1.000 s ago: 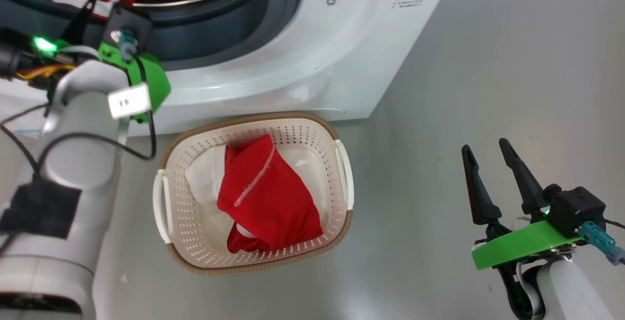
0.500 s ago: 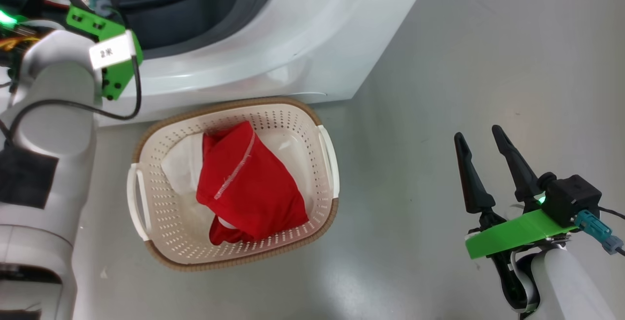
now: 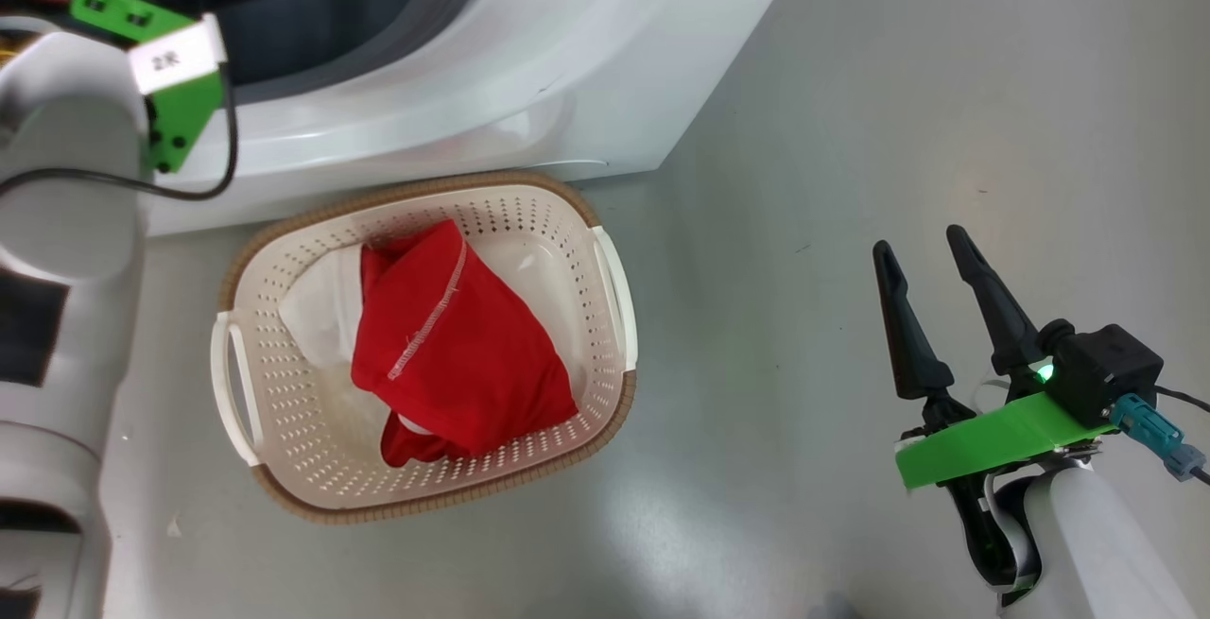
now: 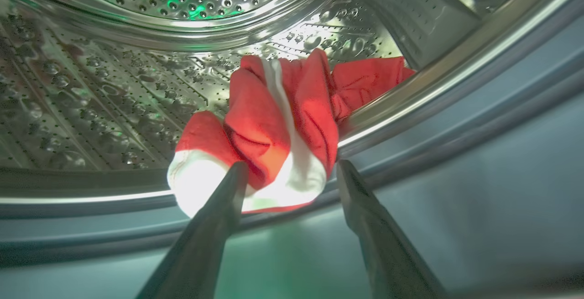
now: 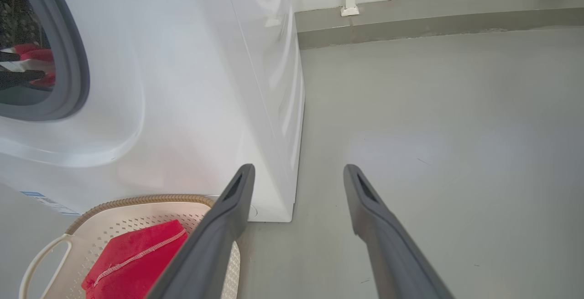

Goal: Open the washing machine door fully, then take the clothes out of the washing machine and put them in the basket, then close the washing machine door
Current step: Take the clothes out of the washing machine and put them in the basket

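I count two hands, both spread. My left hand (image 4: 292,169) is inside the mouth of the washing machine (image 3: 492,80), its two fingers standing apart on either side of the near end of one bunch of the clothes (image 4: 273,121), red with white panels. I cannot tell whether either finger presses the cloth. That bunch lies on the steel drum (image 4: 114,98) and slumps over its front lip toward the grey rubber ring (image 4: 456,121); open drum lies behind and to the left of it.

One basket (image 3: 425,496) stands on the floor (image 3: 851,80) just in front of the machine's base. In it lies one red garment (image 3: 454,345) with white fabric beside it, leaving bare bottom along the right wall.

My right hand (image 3: 918,243) holds nothing and hangs over bare floor, well apart from the basket, with free room all around.
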